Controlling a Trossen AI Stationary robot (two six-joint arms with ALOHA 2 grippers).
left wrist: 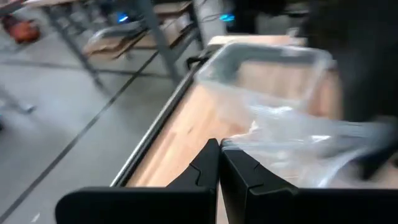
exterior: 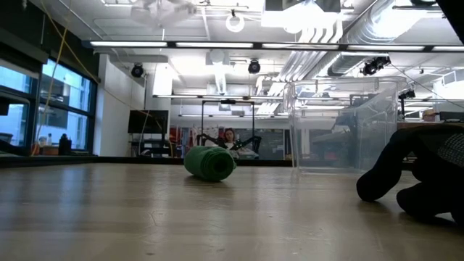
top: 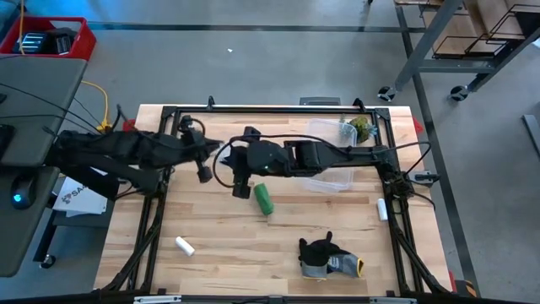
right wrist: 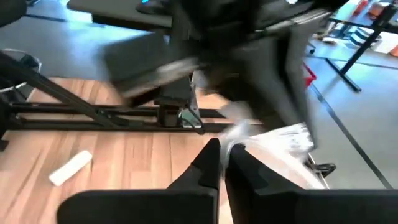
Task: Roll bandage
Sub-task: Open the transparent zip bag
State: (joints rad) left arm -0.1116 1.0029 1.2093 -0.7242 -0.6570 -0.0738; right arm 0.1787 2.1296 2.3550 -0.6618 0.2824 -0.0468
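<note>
we found the bandage [top: 264, 198] rolled and lying free, both the left gripper [left wrist: 219, 163] and right gripper [right wrist: 222, 163] closed, the left on a clear plastic bag, and judged it could unroll unsecured.

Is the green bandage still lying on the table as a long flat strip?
No, in the high view the bandage lies on the table as a small compact roll.

The bandage [top: 264, 198], a compact bright green roll, lies on its side mid-table, seemingly fully wound.
</note>
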